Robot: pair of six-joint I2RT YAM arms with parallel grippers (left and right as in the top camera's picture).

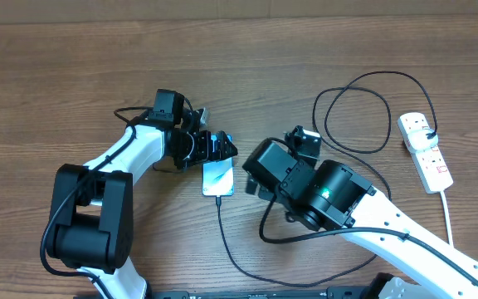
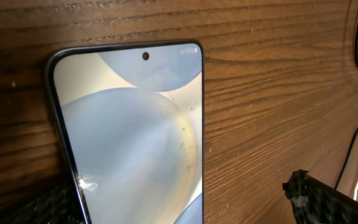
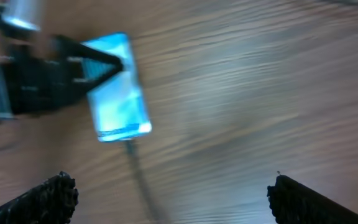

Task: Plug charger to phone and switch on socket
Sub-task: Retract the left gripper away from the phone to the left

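Observation:
The phone (image 1: pixel 217 177) lies flat on the wooden table with its screen lit. In the left wrist view the phone (image 2: pixel 129 130) fills the middle, camera hole at the far end. My left gripper (image 1: pixel 217 153) hangs over the phone's top end and is open (image 2: pixel 179 208). One finger (image 2: pixel 39 205) is by its left edge, the other finger (image 2: pixel 319 199) well off to the right. The black charger (image 1: pixel 225 234) cable meets the phone's near end and loops round to the white socket (image 1: pixel 426 151) at the far right. My right gripper (image 3: pixel 179 199) is open over bare wood, the blurred phone (image 3: pixel 120 87) ahead of it.
The charger cable makes a wide loop (image 1: pixel 357 115) between my right arm and the socket. A white cord (image 1: pixel 449 218) runs from the socket toward the table's front edge. My right arm (image 1: pixel 322 193) lies close to the phone's right side.

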